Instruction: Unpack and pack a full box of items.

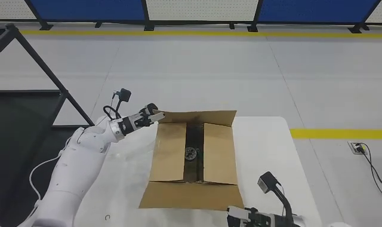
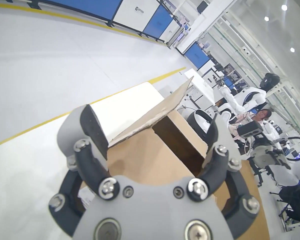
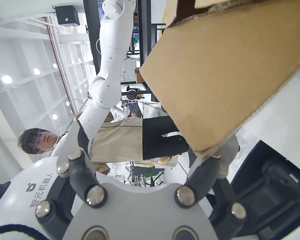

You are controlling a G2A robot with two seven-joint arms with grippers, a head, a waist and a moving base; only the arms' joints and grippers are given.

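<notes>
A cardboard box (image 1: 170, 152) stands in the middle of the white table. Its two side flaps are folded partly inward, the far flap (image 1: 197, 116) stands up and the near flap (image 1: 191, 195) lies outward. Through the gap between the side flaps a dark round item (image 1: 191, 153) shows inside. My left gripper (image 1: 156, 115) is at the box's far left corner, open, and that corner of the box (image 2: 145, 156) lies between its fingers (image 2: 92, 131). My right gripper (image 1: 236, 215) is open at the near flap's right corner, where the flap (image 3: 215, 76) meets one fingertip (image 3: 210, 162).
The table (image 1: 262, 143) has free surface to the right of the box and a narrower strip to its left. A black metal frame (image 1: 36, 60) stands off the table's left side. A small dark loop (image 1: 107, 217) lies near the front left.
</notes>
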